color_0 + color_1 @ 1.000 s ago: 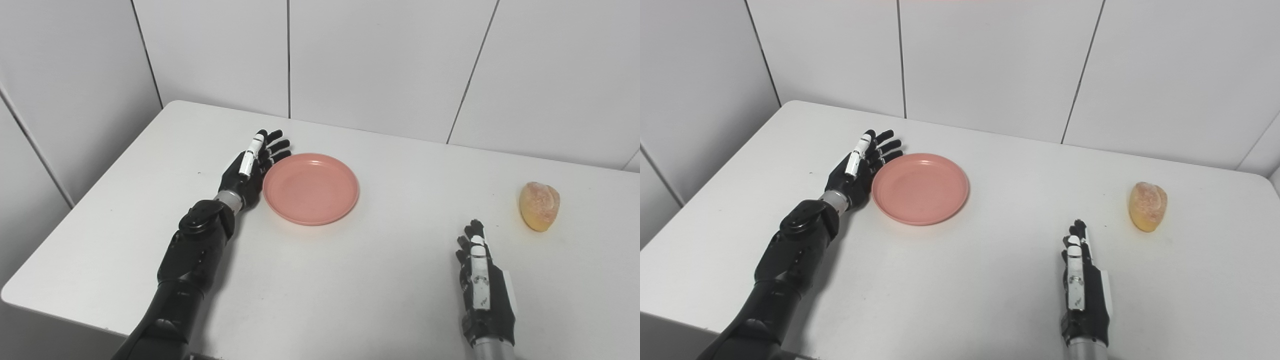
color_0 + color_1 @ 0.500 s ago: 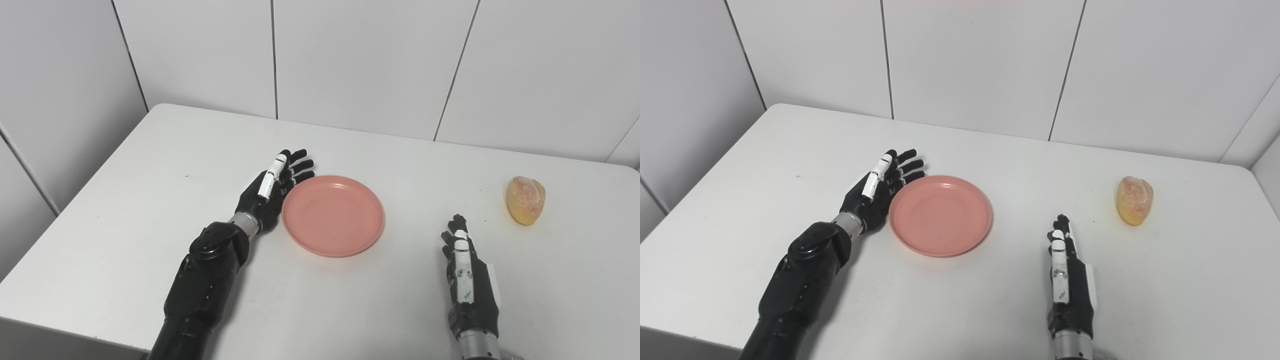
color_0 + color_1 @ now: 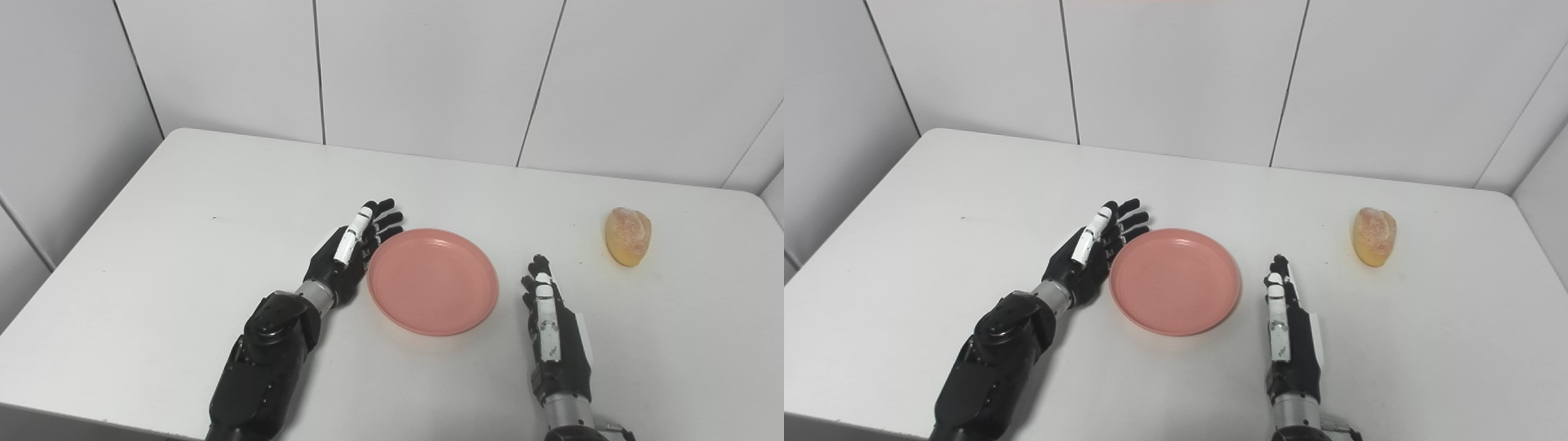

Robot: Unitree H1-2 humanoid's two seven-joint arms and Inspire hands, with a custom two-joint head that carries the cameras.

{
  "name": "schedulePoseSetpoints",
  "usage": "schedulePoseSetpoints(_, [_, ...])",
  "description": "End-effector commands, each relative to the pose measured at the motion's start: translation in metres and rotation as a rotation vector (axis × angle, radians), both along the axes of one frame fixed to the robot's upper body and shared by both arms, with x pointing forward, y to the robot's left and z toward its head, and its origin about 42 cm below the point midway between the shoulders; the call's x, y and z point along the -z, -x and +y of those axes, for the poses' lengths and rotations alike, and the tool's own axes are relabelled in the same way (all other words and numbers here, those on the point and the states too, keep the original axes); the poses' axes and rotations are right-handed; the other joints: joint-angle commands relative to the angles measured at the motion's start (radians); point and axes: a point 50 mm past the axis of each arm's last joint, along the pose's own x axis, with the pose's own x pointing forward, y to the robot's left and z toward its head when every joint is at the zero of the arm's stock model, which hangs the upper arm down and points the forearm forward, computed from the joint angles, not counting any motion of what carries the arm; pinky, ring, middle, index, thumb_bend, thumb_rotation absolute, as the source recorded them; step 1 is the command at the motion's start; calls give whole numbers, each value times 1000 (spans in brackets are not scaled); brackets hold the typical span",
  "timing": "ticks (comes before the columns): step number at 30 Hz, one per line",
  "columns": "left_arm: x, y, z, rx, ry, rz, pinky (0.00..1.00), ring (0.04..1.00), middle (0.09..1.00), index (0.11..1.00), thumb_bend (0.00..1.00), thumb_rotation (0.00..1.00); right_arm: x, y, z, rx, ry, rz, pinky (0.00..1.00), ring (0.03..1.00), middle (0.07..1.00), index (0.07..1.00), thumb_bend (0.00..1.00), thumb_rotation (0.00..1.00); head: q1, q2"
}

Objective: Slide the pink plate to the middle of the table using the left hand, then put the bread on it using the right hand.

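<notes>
matt white table (image 3: 184,202), tiled walls (image 3: 429,73)

You have a matt white table (image 3: 184,202), smooth with a few small dark specks. The plate (image 3: 432,281) looks like smooth pink plastic with a soft sheen. The bread (image 3: 627,236) has a rough, sugary-looking crust, glossier and yellow low down. Both the left robot hand (image 3: 349,257) and the right robot hand (image 3: 554,331) show glossy black plastic with white inserts; their wrists look like bare metal. The wall panels (image 3: 429,73) behind are smooth and matt.
</notes>
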Motion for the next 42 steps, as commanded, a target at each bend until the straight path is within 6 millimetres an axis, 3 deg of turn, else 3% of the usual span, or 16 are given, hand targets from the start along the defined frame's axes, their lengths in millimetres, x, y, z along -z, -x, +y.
schedulePoseSetpoints(1, [8,7,-10,27,-17,18,902,900,904,899,341,1000,-19,-6,8,-6,-23,-66,997,962,968,955,185,1000,-3,3])
schedulePoseSetpoints(23, [11,13,-3,-45,-38,-11,885,892,901,898,354,1000,-31,-10,2,27,46,-78,968,955,962,953,237,1000,-92,22])
schedulePoseSetpoints(32, [12,16,-2,-41,-35,-13,885,889,894,894,360,1000,-57,-21,-18,141,167,-227,876,910,921,919,294,1000,-167,21])
schedulePoseSetpoints(42, [11,17,-4,-30,-32,-14,876,883,892,888,346,1000,-88,-41,-43,213,305,-373,889,909,926,917,303,1000,-239,9])
